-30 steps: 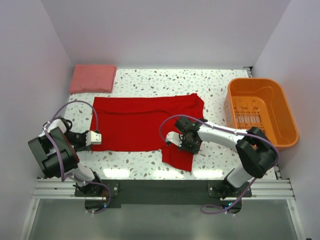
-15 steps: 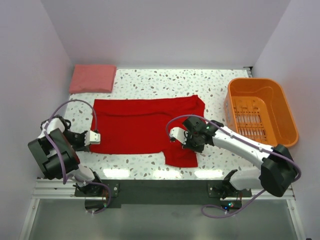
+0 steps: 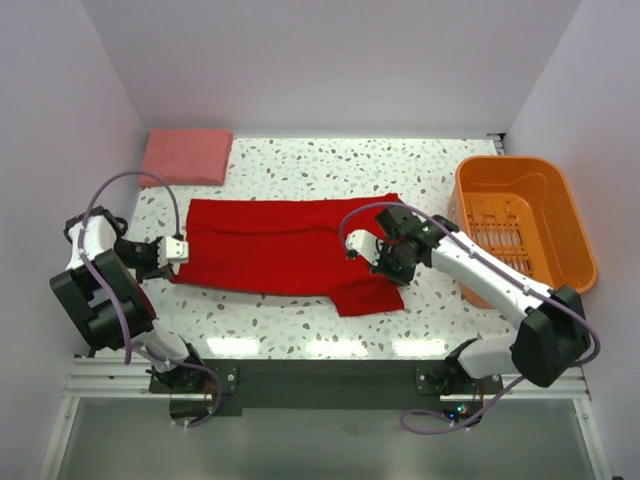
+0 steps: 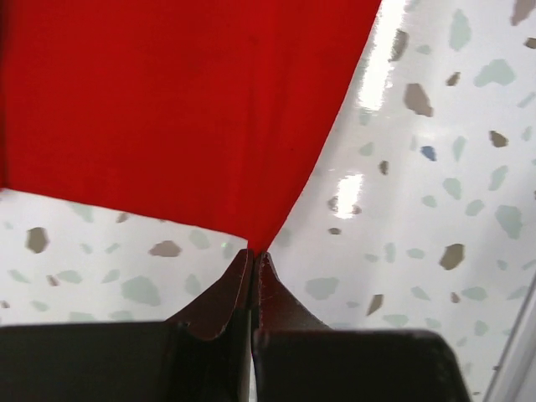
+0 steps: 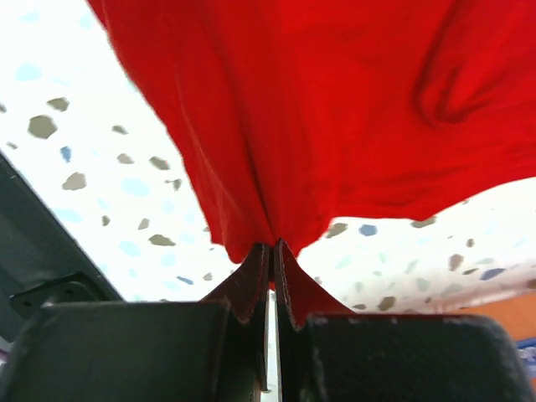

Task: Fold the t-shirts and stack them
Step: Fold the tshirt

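A red t-shirt (image 3: 280,250) lies across the middle of the speckled table, its near edge lifted off the surface. My left gripper (image 3: 178,250) is shut on the shirt's left corner (image 4: 255,226). My right gripper (image 3: 368,248) is shut on a fold of the shirt (image 5: 276,167) near its right side, with a sleeve hanging below it (image 3: 368,296). A folded pink t-shirt (image 3: 186,157) lies at the back left corner.
An orange basket (image 3: 520,225) stands at the right edge of the table. White walls close in the back and both sides. The arm bases sit at the near edge.
Both grippers have moved away from the near edge and upward, carrying the shirt's near edge toward the back. The shirt now looks narrower from front to back.
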You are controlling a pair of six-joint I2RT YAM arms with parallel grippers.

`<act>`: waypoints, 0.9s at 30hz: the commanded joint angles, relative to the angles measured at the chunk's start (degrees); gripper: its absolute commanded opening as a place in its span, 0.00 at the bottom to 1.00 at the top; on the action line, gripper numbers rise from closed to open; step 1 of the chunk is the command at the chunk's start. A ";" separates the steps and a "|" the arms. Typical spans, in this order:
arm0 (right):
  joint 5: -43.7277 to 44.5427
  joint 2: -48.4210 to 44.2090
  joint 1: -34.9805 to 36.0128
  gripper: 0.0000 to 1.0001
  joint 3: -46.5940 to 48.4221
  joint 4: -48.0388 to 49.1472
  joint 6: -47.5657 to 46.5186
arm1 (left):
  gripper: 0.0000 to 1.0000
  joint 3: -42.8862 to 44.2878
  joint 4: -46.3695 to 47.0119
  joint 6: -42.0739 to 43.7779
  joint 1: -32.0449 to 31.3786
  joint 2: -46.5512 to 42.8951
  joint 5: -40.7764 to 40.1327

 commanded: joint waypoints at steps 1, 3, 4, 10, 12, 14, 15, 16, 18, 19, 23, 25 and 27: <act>-2.65 3.41 -2.73 0.00 5.69 -3.22 -5.63 | 0.00 5.44 -1.72 3.08 0.13 2.79 6.43; -3.44 7.02 -4.22 0.00 9.21 -4.88 -7.48 | 0.00 8.25 -1.19 0.71 -0.84 4.89 7.58; -4.06 8.25 -4.76 0.00 10.61 -5.41 -8.62 | 0.00 9.22 -1.02 0.00 -1.10 5.68 8.28; -5.03 20.55 -8.80 0.00 22.83 -10.77 -12.67 | 0.00 14.32 3.63 -6.15 -4.00 10.17 10.04; -5.12 23.36 -9.85 0.00 27.75 -12.36 -13.82 | 0.00 16.42 4.17 -7.82 -4.79 12.27 10.22; -5.03 26.88 -10.30 0.00 31.69 -13.76 -15.40 | 0.00 18.71 4.79 -9.31 -5.15 13.77 11.10; -5.12 27.94 -10.73 0.00 33.02 -14.20 -16.71 | 0.00 19.51 4.87 -9.67 -5.32 15.34 11.27; -5.12 30.12 -10.74 0.00 34.08 -14.73 -17.33 | 0.00 20.47 4.96 -10.11 -5.41 16.06 11.45; -5.21 32.15 -11.52 0.00 37.16 -16.22 -18.82 | 0.00 23.19 4.96 -11.34 -5.94 18.60 11.80; -5.21 34.08 -11.88 0.00 38.21 -16.75 -19.27 | 0.00 23.99 5.31 -11.78 -6.11 19.31 11.63; -4.77 38.30 -14.07 0.00 43.05 -17.63 -20.06 | 0.00 26.71 7.42 -14.59 -7.17 22.65 10.93; -4.59 39.63 -14.78 0.00 45.33 -17.90 -20.41 | 0.00 27.25 8.99 -16.34 -7.34 24.41 10.66; -4.85 41.56 -15.48 0.00 46.92 -18.51 -20.67 | 0.00 27.86 10.23 -17.05 -7.52 25.64 10.40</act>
